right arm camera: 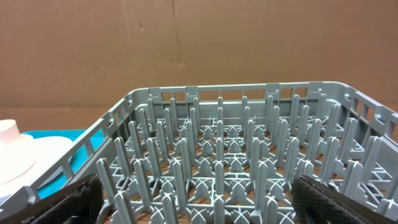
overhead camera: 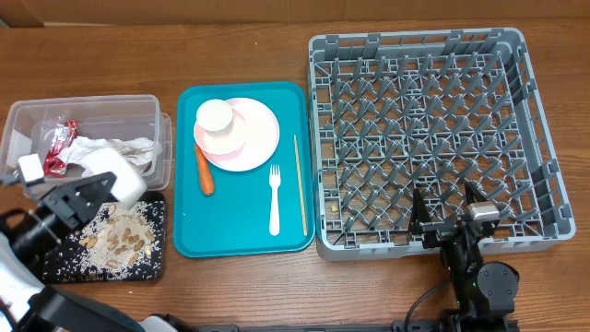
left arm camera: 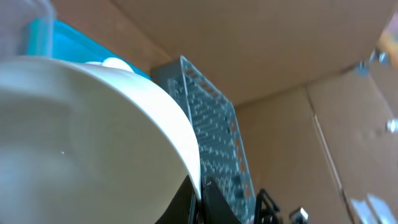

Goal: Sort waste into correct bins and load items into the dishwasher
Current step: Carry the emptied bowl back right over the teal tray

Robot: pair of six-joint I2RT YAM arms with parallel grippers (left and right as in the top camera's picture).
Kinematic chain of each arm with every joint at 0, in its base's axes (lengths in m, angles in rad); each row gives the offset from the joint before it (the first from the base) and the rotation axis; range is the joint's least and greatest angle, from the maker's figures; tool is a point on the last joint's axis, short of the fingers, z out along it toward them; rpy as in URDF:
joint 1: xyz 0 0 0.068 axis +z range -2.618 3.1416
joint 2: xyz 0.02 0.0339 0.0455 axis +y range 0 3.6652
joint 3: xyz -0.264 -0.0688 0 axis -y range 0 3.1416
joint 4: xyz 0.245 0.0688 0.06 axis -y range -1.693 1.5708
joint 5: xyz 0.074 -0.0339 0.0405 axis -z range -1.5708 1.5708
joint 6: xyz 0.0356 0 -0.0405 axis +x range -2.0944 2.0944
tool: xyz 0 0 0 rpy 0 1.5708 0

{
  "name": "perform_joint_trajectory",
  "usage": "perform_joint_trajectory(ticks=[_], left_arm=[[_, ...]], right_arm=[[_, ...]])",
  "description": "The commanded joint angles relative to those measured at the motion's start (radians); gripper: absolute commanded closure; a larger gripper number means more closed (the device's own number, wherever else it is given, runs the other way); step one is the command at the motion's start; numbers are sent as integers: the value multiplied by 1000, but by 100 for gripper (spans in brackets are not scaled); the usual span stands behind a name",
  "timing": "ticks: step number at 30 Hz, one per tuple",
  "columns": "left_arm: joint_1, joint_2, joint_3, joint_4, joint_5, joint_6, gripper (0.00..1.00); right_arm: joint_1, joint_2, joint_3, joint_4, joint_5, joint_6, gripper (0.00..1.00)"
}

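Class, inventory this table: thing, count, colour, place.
plastic tub: one, clear, far left
shiny wrapper: one, red, tub
paper napkins: some, white, tub
flat tray: one, black, near left
food bits: many, whitish, black tray
serving tray: one, teal, centre
round plate: one, pink, teal tray
small cup: one, white, on plate
small carrot: one, orange, teal tray
plastic fork: one, white, teal tray
wooden chopstick: one, tan, teal tray
plastic dish rack: one, grey, right
round bowl: one, white, held near left
left gripper: one, black, gripping bowl
right gripper: one, black, open by rack
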Motion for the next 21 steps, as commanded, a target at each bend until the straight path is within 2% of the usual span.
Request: perform_joint_trajectory(ticks=[1, 4, 5, 10, 13, 21], left_arm=[[-123, -18, 102, 14, -64, -76, 96], [-202, -19, 137, 104, -132, -228, 96], [-248, -26, 143, 190, -200, -354, 96], [-420, -91, 143, 407, -470, -686, 96], [-551, -140, 143, 475, -610, -807, 96], [-939, -158, 140, 486, -945, -982, 96]], right_arm=[[-4, -8, -11, 6, 2, 5, 0], [-4, -8, -11, 6, 2, 5, 0], [-4, -8, -11, 6, 1, 5, 0], [-4, -8, -11, 6, 2, 5, 0], [-4, -8, -11, 6, 2, 5, 0], [-4, -8, -11, 6, 2, 5, 0]])
